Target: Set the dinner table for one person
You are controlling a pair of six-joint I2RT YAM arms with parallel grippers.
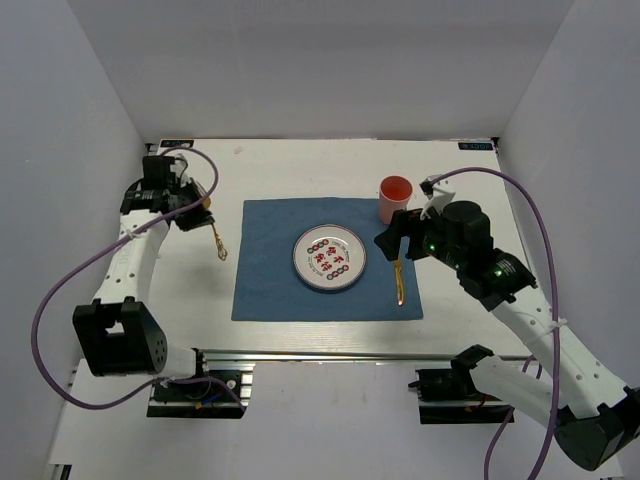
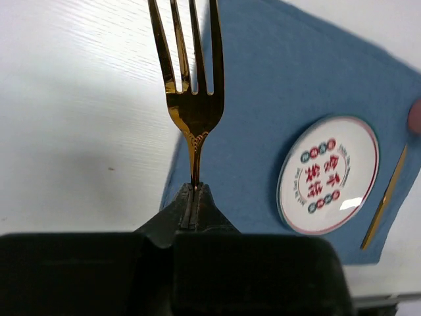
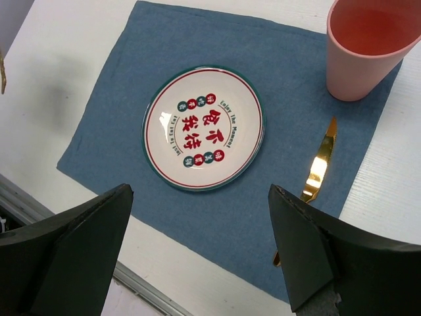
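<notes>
The large white rectangular dinner table [image 1: 330, 165] fills the floor of the view, its metal rail along the near edge. A blue cloth placemat [image 1: 270, 270] lies at its middle, closer to the rail than to the far edge.

The right gripper [image 3: 199, 197] hangs over the placemat's right side, its jaws spread wide with nothing between them. The left gripper [image 2: 195, 191], near the table's left edge, has its jaws pinched tight on the neck of a gold metal fork [image 2: 193, 99]. The fork's tines point away over bare table just beside the placemat's left edge.

A round white plate with red and green lettering [image 1: 329, 258] sits at the placemat's centre. A pink plastic cup [image 1: 395, 199] stands upright at the placemat's far right corner. A slim gold knife [image 1: 400, 285] lies along the placemat's right edge.
</notes>
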